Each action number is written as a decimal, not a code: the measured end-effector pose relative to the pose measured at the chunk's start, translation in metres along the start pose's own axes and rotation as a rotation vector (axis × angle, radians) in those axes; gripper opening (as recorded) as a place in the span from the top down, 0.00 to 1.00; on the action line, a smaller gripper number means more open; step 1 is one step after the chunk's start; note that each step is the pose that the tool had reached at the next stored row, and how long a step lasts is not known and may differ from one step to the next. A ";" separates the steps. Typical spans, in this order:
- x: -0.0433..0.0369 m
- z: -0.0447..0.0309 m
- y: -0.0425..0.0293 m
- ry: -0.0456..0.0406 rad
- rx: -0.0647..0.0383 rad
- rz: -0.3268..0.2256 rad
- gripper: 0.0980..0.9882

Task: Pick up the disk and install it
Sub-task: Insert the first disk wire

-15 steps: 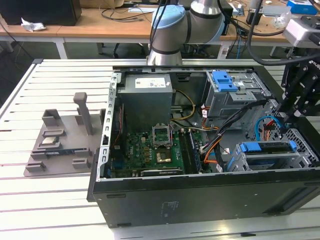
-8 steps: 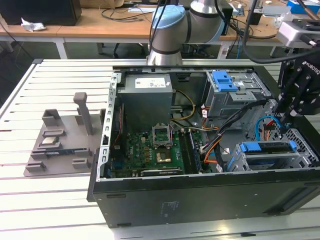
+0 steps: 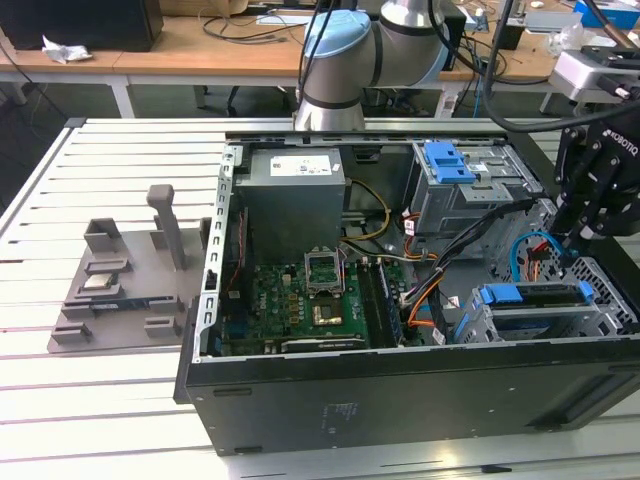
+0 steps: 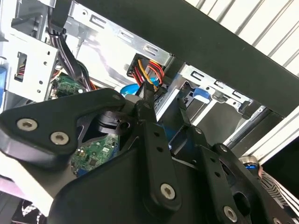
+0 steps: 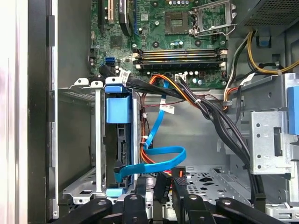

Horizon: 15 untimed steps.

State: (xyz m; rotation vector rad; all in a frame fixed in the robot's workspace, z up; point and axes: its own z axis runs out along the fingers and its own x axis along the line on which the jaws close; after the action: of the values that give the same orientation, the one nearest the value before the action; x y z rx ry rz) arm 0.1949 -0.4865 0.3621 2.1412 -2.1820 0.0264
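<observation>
At the near edge of the white slatted metal table (image 3: 90,400) lies the black steel computer tower (image 3: 400,400), on its side with the cover off.

Just behind the tower's near wall, at four o'clock of its open interior in the exterior view, stands a perforated grey metal drive cage (image 3: 600,300). The disk (image 3: 530,296) sits in this cage, a silver hard drive in blue plastic carrier rails, with a blue rail showing along the cage top. In the first wrist view the disk (image 5: 117,109) stands edge-on between the cage walls. A flat blue data cable (image 5: 161,156) loops just beside it.

At three o'clock the black robot gripper (image 3: 572,238) hangs over the gap beside the cage. In both wrist views it (image 5: 170,186) reaches close to a bundle of red, orange and yellow wires (image 4: 149,72). The pincer is partly open.

Toward the middle of the case lies the green motherboard (image 3: 290,300) with its bare processor socket (image 3: 325,270). Beyond it, at eleven o'clock, sits the grey box-shaped power supply (image 3: 290,195). At one o'clock a second metal bay carries a bare blue plastic bracket (image 3: 448,160).

Right beside the tower on the table, at nine o'clock, rests a grey moulded fixture tray (image 3: 120,290).

Farthest back, at twelve o'clock, rises the arm's silver-and-pale-blue joint (image 3: 345,60), before a wooden workbench (image 3: 180,50).
</observation>
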 end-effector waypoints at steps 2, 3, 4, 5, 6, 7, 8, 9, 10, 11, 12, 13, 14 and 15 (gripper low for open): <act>0.0000 0.0000 0.0000 0.0030 0.000 0.000 0.72; 0.0000 0.0000 0.0000 0.0041 0.000 0.000 0.79; 0.0000 0.0000 0.0000 0.0053 0.000 0.000 0.79; 0.0001 0.0000 0.0000 0.0064 0.000 0.000 0.79; 0.0001 -0.0001 0.0000 0.0076 0.000 0.000 0.86; 0.0001 0.0000 0.0000 0.0089 0.000 0.000 0.93; 0.0001 0.0000 0.0000 0.0102 0.000 0.001 0.93; 0.0001 0.0000 0.0000 0.0113 0.000 0.001 0.93; 0.0001 0.0000 0.0000 0.0126 0.000 0.001 0.93; 0.0001 0.0000 0.0000 0.0138 0.000 0.001 0.93; 0.0001 0.0000 0.0000 0.0155 0.000 0.001 0.93; 0.0010 -0.0001 -0.0001 0.0158 0.000 0.001 0.93; 0.0031 0.0001 -0.0001 0.0158 0.000 0.001 0.93; 0.0090 0.0006 -0.0002 0.0156 0.000 0.001 0.93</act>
State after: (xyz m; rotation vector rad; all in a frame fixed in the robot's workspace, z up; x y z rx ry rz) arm 0.1949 -0.4956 0.3621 2.1329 -2.1745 0.0433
